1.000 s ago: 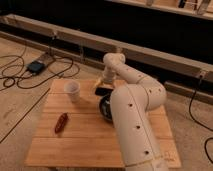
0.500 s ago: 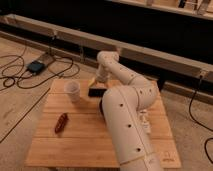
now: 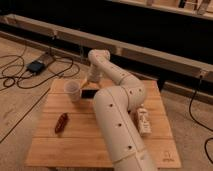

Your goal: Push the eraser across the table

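Note:
The eraser (image 3: 89,93) is a small flat black block lying on the bamboo-coloured table (image 3: 80,145), at the back left, right beside a paper cup (image 3: 73,90). My white arm rises from the bottom edge, bends over the middle of the table and reaches back down to the left. The gripper (image 3: 91,81) hangs at the end of it, just above and behind the eraser. Whether it touches the eraser cannot be made out.
A small red-brown elongated item (image 3: 61,122) lies on the left part of the table. A whitish oblong object (image 3: 144,121) lies near the right edge. Cables and a dark box (image 3: 36,66) are on the floor to the left. A railing runs behind the table.
The arm has swung to the left, and the eraser has slid left across the table toward the paper cup, now lying next to it.

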`<state>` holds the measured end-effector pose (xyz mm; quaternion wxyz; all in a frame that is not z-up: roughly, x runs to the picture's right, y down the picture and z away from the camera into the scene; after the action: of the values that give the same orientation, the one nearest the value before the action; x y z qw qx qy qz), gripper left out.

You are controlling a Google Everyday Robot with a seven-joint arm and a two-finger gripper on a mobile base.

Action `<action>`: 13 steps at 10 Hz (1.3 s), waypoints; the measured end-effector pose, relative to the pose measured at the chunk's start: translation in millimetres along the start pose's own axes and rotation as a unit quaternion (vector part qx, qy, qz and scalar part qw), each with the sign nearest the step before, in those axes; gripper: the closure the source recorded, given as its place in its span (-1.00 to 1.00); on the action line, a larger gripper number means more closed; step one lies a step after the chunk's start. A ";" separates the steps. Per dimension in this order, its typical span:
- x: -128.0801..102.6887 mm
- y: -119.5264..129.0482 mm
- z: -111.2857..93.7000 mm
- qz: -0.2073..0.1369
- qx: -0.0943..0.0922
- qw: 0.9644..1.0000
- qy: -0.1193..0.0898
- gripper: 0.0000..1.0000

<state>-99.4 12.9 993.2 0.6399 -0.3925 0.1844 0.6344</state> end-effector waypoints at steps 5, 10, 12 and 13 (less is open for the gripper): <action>-4.7 30.3 3.8 -0.012 -0.010 1.000 0.013 -0.60; -18.7 -4.4 -10.0 0.007 0.012 1.000 -0.010 -0.60; -18.6 -34.1 -19.9 0.031 0.029 0.999 -0.016 -0.60; -16.7 -42.0 -21.9 0.039 0.038 0.998 -0.015 -0.60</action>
<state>-55.6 -9.6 1003.0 0.6321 -0.3509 0.2136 0.6570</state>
